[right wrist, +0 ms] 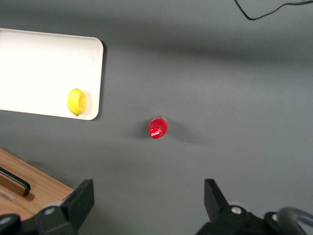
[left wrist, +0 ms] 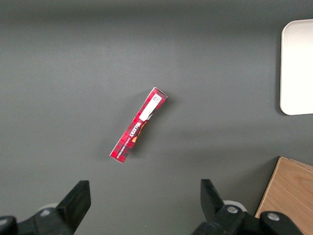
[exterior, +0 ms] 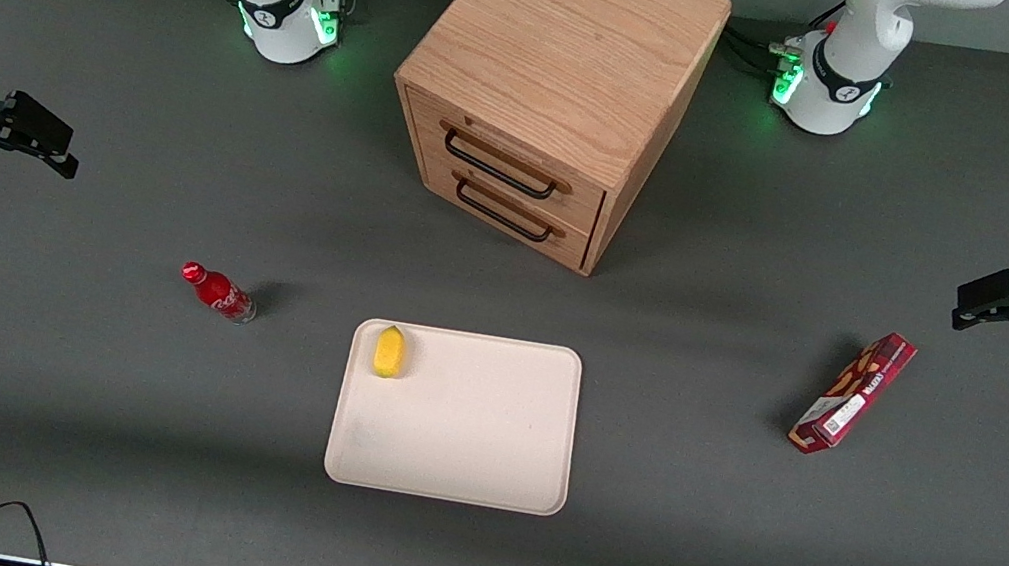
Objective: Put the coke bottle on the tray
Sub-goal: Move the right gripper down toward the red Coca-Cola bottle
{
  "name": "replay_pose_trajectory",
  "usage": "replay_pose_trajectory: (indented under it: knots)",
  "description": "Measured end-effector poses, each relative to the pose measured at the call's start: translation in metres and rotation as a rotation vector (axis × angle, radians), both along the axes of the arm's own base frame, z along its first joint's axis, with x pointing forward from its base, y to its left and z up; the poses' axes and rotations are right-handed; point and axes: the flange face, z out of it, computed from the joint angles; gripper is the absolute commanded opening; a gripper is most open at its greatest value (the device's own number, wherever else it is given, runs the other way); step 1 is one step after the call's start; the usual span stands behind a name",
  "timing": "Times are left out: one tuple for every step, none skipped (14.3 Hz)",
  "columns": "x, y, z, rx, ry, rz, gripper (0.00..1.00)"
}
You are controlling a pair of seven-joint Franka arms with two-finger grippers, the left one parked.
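Overhead, front view: small red coke bottle [exterior: 218, 291] stands upright on grey tabletop, apart from cream rectangular tray [exterior: 476, 461]; gripper [exterior: 31, 137] hangs well apart, toward working arm's end.

Right wrist view: fingers [right wrist: 80, 200] spread, empty, bottle [right wrist: 157, 128] below. Descend squarely, grip the body.

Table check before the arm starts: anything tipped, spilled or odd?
Nothing stands out. The coke bottle stands upright off the tray, which holds a lemon. The gripper hangs open, apart from everything.
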Motion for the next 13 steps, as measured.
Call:
replay_pose_trajectory:
  knots:
    - [0.000,-0.002,0.000,0.000,0.002,-0.002,1.00]
    - [-0.001,-0.004,-0.001,0.000,0.007,-0.006,1.00]
    - [-0.001,-0.006,-0.001,0.000,0.015,-0.009,1.00]
    - [-0.002,-0.006,-0.002,0.000,0.021,-0.010,1.00]
    - [-0.002,-0.005,-0.003,0.000,0.027,-0.010,1.00]
    - [-0.002,-0.002,-0.005,0.000,0.035,-0.015,1.00]
    - [-0.001,0.001,-0.010,0.000,0.049,-0.022,1.00]
    - [0.001,0.005,-0.017,0.000,0.064,-0.021,1.00]
    - [0.003,0.008,-0.028,-0.001,0.086,-0.018,1.00]
    - [0.005,0.009,-0.043,-0.002,0.110,-0.016,1.00]
    - [0.007,0.012,-0.060,-0.003,0.124,-0.013,1.00]
    - [0.010,0.016,-0.079,-0.002,0.123,-0.008,1.00]
    - [0.012,0.021,-0.101,-0.001,0.116,-0.002,1.00]
